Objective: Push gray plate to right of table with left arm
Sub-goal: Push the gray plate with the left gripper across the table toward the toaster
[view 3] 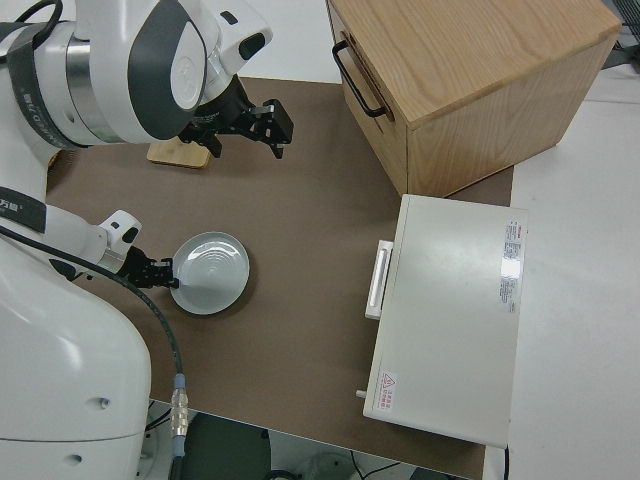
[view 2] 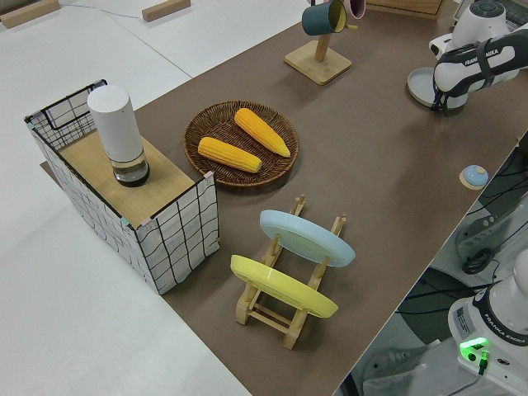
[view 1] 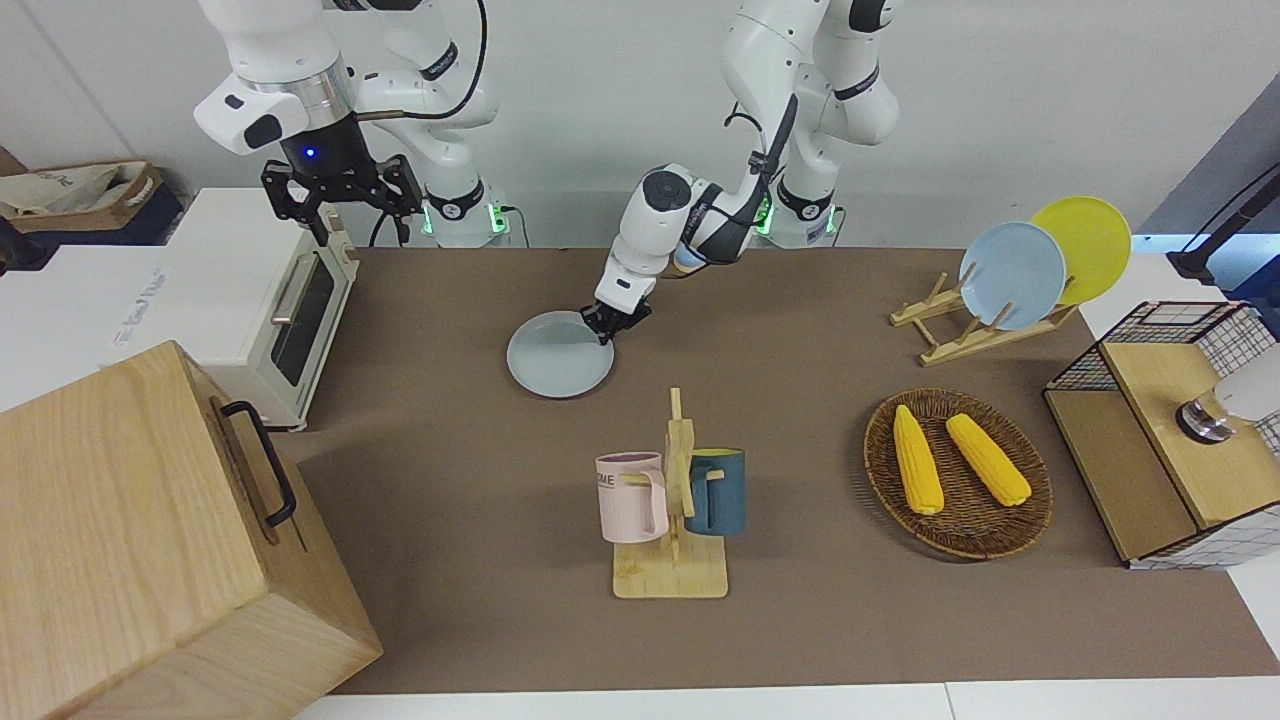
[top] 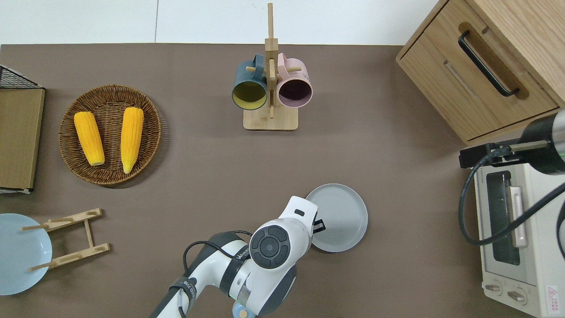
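My left pincer (top: pixel 318 226) sits low at the gray plate (top: pixel 342 216) rim, lower centre of the overhead frame (fingers' state I cannot tell). The plate lies on its toaster-oven side, so I judge pushing that way right. The right arm is parked.

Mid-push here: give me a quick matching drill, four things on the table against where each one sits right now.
Things:
1. round pale blue-gray plate
2. two yellow corn cobs
3. dark teal mug
4. sky-blue plate

Places:
A. hung on the wooden mug tree
B. flat on the brown table mat, left gripper at its rim
C. upright in the wooden plate rack
D. in the round wicker basket

Pairs: 1-B, 2-D, 3-A, 4-C
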{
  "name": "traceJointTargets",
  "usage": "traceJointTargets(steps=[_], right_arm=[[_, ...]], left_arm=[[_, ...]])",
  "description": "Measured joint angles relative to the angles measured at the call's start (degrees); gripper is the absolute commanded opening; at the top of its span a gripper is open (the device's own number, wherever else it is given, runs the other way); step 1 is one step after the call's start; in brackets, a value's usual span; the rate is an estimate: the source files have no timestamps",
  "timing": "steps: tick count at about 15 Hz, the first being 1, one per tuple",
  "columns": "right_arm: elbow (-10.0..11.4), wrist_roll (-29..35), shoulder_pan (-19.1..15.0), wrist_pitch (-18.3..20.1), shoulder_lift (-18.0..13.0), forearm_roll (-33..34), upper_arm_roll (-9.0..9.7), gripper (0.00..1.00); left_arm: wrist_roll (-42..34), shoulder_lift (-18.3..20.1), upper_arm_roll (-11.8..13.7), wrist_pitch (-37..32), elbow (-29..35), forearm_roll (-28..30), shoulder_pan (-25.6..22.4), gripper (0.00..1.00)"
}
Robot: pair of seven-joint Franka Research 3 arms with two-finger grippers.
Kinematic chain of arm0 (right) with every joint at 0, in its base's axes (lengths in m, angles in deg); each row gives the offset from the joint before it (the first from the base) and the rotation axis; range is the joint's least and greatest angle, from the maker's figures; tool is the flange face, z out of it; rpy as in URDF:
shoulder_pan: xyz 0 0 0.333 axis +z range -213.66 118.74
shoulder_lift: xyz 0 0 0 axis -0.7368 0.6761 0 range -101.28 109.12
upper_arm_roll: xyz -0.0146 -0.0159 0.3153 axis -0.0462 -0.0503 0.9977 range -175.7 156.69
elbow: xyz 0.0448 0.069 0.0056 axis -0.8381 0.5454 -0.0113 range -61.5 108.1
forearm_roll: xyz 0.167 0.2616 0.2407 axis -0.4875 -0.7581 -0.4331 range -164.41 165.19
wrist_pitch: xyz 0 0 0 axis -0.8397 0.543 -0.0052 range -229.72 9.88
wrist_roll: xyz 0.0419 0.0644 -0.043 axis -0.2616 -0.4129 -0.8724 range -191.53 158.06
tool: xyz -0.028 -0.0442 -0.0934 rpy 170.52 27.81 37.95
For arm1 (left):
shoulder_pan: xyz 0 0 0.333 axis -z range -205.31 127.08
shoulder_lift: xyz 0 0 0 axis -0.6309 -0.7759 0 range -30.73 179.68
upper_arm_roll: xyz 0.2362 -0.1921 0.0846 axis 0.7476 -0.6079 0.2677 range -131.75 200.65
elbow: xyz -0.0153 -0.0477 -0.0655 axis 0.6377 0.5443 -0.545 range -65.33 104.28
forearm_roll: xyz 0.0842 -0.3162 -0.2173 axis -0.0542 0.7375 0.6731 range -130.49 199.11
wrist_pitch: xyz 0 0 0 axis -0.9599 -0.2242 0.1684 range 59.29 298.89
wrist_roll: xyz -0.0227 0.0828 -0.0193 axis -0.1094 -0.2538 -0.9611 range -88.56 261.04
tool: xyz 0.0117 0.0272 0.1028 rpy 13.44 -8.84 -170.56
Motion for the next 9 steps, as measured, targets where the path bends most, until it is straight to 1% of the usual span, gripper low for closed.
traceJointTargets(steps=[2,3,4,6,9], right_arm=[[0.0,0.0,0.0,0.0,0.0,0.0,0.0,0.983],[0.0,0.0,0.0,0.0,0.0,0.0,0.0,0.983],[0.0,0.0,0.0,0.0,0.0,0.0,0.0,0.983],[0.0,0.0,0.0,0.0,0.0,0.0,0.0,0.983],[0.0,0.0,0.0,0.0,0.0,0.0,0.0,0.983]], left_arm=[[0.02,-0.01,0.0,0.0,-0.02,-0.02,0.01,0.0],[0.04,-0.01,0.0,0.0,-0.03,-0.04,0.02,0.25],[0.07,-0.02,0.0,0.0,-0.03,-0.05,0.02,0.41],[0.1,-0.28,-0.01,0.07,-0.09,-0.05,0.13,1.0],[0.74,-1.05,-0.06,0.25,-1.05,-0.33,0.48,1.0]])
